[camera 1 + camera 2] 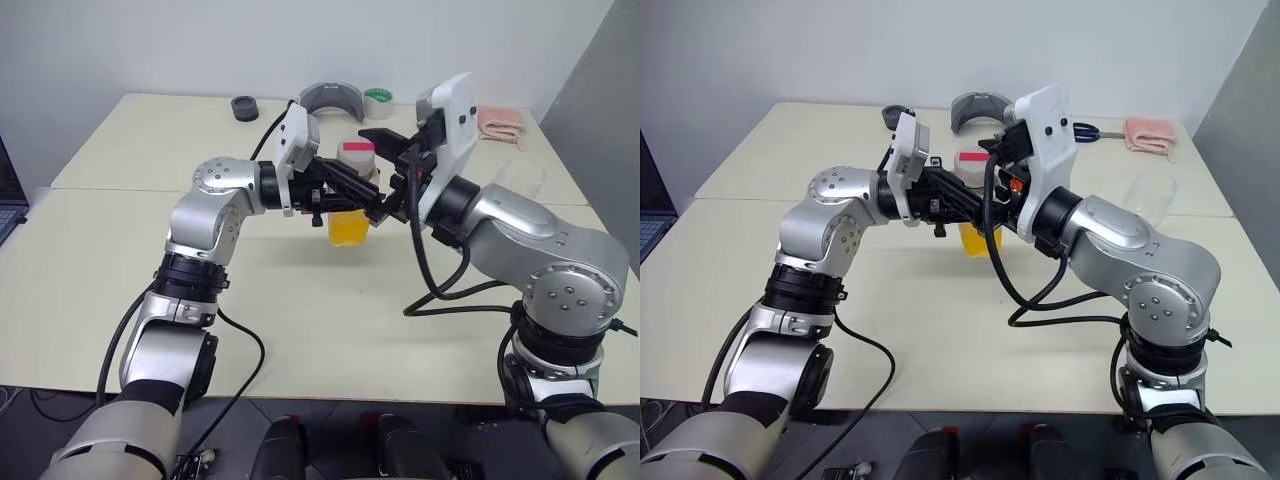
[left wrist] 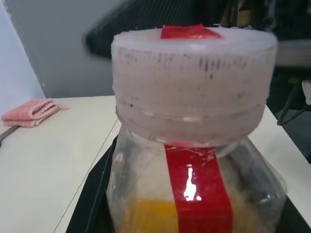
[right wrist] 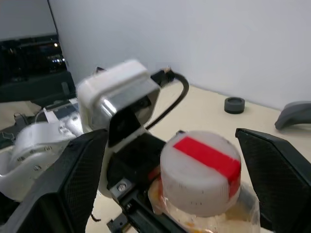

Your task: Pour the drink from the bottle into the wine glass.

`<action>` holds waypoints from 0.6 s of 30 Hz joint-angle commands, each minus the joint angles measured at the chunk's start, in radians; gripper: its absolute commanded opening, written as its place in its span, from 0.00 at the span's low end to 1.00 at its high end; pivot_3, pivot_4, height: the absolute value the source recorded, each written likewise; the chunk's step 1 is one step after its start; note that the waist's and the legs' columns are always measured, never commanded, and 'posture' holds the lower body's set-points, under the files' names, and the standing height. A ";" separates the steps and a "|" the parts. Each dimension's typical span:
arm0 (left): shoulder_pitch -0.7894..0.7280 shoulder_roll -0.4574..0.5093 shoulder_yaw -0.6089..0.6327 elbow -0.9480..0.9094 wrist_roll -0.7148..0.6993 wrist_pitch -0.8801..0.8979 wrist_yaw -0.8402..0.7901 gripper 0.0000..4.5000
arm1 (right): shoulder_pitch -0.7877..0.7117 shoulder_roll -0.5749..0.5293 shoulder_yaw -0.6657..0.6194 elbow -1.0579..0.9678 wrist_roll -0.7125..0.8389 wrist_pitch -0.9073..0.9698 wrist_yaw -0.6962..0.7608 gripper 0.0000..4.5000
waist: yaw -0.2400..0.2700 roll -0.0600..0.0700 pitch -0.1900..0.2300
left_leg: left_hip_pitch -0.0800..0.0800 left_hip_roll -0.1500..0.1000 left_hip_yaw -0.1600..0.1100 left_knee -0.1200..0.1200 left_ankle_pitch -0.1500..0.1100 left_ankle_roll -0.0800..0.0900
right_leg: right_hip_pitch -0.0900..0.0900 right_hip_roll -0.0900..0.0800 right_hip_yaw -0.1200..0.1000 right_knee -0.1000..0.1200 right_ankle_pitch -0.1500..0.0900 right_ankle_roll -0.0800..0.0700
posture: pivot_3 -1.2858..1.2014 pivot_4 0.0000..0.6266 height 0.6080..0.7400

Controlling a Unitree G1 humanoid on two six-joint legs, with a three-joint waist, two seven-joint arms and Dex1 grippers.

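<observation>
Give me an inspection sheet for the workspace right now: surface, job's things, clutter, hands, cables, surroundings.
Surface: cream table, seams between its panels.
Job's things: bottle held above the table, upright, cap still on, drink in its lower part; wine glass standing at the table's right side, apart from the bottle, looks empty.
Clutter: pink cloth, tape roll, grey curved piece, small dark ring, all along the far edge.
Hands: left hand shut on the bottle's body; right hand open, one finger either side of the cap, not touching.
Cables: black cables along both arms, one looping onto the table.
Surroundings: pale wall behind the table.
</observation>
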State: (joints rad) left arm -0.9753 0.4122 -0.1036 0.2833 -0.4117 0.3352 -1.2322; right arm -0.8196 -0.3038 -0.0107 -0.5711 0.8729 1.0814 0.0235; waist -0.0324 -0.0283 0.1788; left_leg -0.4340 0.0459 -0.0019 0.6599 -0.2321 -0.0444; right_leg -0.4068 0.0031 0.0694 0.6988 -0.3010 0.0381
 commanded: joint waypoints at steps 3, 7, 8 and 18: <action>-0.033 -0.002 0.026 -0.046 -0.015 -0.011 0.002 0.40 | -0.005 0.004 -0.005 -0.003 -0.046 -0.051 0.028 0.99 | -0.001 0.000 0.000 | 0.000 0.000 0.000 0.000 0.000 0.000 | 0.000 0.000 0.000 0.000 0.000 0.000 | 0.52 0.24 1.00; -0.025 0.000 0.028 -0.061 -0.022 0.003 0.004 0.40 | -0.011 0.013 -0.023 -0.003 -0.048 -0.062 0.026 0.70 | -0.001 0.000 0.000 | 0.000 0.000 0.000 0.000 0.000 0.000 | 0.000 0.000 0.000 0.000 0.000 0.000 | 0.52 0.24 1.00; -0.024 0.000 0.028 -0.063 -0.022 0.004 0.005 0.40 | -0.012 0.016 -0.028 -0.006 -0.044 -0.063 0.024 0.62 | 0.000 0.000 0.000 | 0.000 0.000 0.000 0.000 0.000 0.000 | 0.000 0.000 0.000 0.000 0.000 0.000 | 0.52 0.24 1.00; 0.006 0.004 0.031 -0.109 -0.032 0.033 0.005 0.40 | -0.003 0.005 -0.068 -0.033 0.023 -0.062 0.055 0.44 | 0.000 0.000 0.000 | 0.000 0.000 0.000 0.000 0.000 0.000 | 0.000 0.000 0.000 0.000 0.000 0.000 | 0.52 0.24 1.00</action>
State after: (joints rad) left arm -0.9719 0.4111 -0.0918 0.2289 -0.4189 0.3695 -1.2268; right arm -0.8067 -0.2949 -0.0342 -0.5705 0.8596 1.0470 0.0508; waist -0.0329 -0.0283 0.1788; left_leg -0.4340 0.0462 -0.0020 0.6597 -0.2321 -0.0444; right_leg -0.4069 0.0034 0.0695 0.6987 -0.3010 0.0381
